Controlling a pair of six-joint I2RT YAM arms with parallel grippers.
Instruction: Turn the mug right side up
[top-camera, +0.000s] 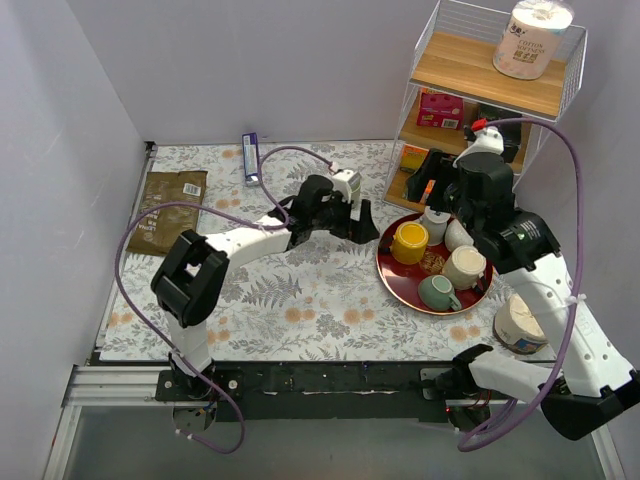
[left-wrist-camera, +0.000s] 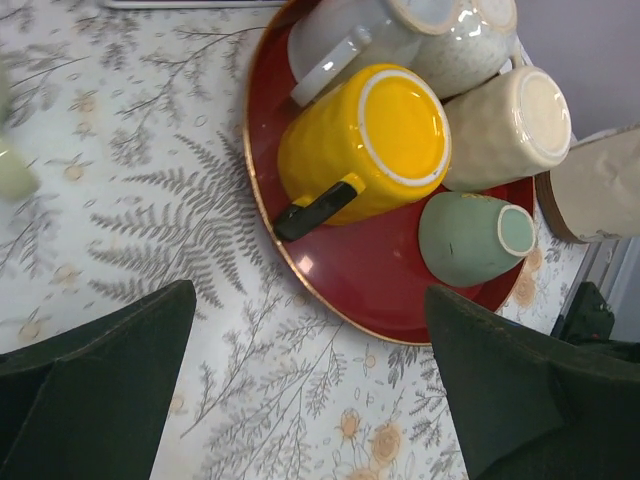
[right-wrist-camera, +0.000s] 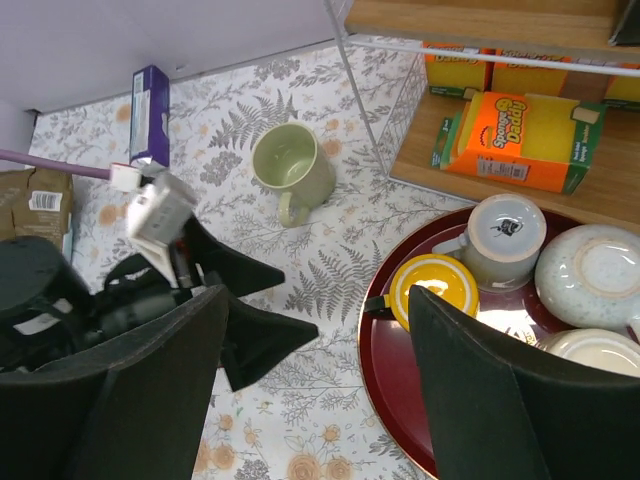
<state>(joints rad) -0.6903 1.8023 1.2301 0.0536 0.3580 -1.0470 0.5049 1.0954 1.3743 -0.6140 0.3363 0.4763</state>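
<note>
Table with a fern-print cloth fills the middle of the top view. Red tray lies at centre right, below the wire shelf. Left gripper is just left of the tray, jaws spread wide, holding nothing. Right gripper hovers above the tray, also spread and empty. Yellow mug stands bottom up on the tray, touching a grey mug. Pale green mug stands upright on the cloth, at upper centre of the right wrist view.
</note>
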